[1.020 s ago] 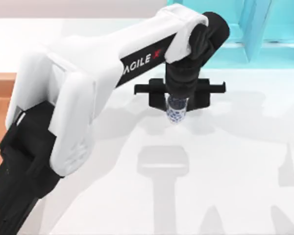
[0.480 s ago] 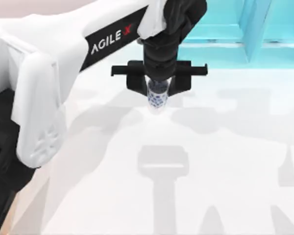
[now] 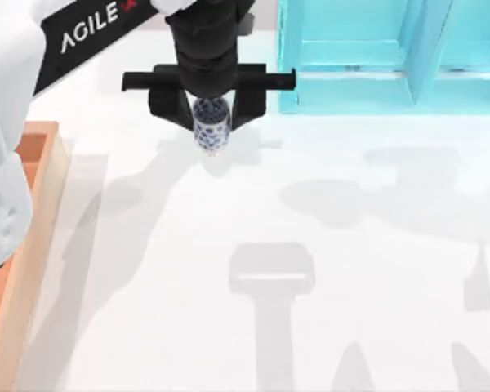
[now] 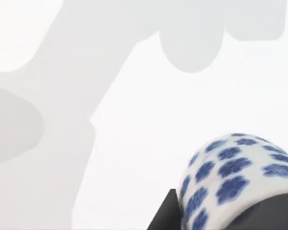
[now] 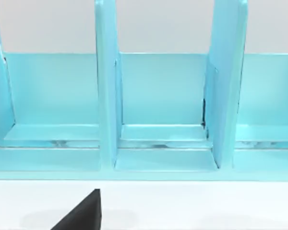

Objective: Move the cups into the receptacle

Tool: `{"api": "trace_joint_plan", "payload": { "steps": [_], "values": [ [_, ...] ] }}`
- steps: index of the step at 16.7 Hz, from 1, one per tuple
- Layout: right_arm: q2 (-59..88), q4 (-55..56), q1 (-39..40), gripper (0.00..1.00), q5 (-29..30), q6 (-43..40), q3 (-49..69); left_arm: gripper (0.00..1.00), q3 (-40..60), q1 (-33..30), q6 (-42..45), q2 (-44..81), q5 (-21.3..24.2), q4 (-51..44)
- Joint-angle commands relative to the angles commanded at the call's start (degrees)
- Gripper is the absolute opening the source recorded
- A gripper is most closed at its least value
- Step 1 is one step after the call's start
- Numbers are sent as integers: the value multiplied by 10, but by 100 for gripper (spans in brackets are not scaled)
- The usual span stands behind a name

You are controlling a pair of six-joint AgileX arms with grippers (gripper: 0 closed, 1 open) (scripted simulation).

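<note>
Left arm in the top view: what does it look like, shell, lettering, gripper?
The left arm has a smooth white shell with rounded edges. A black panel along its link carries white "AGILE" lettering followed by a red mark. The wrist section is black and ribbed. The left gripper is matte black, with a flat crossbar and two straight black fingers. No cables are visible.

left claw (image 3: pixel 208 114) clamped, raised above table

I see bright, even light; soft grey arm shadows fall across the glossy white table (image 3: pixel 376 269), edges slightly blurred, with no glare.
</note>
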Motion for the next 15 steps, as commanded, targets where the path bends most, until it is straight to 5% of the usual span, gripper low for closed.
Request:
{"api": "trace_joint_plan", "payload": {
  "steps": [7, 15],
  "values": [
    [0, 0, 0, 100, 0, 0, 0, 0, -51, 60, 63, -49, 11, 6],
    [0, 0, 0, 100, 0, 0, 0, 0, -291, 375, 359, -265, 69, 28]
  ]
}}
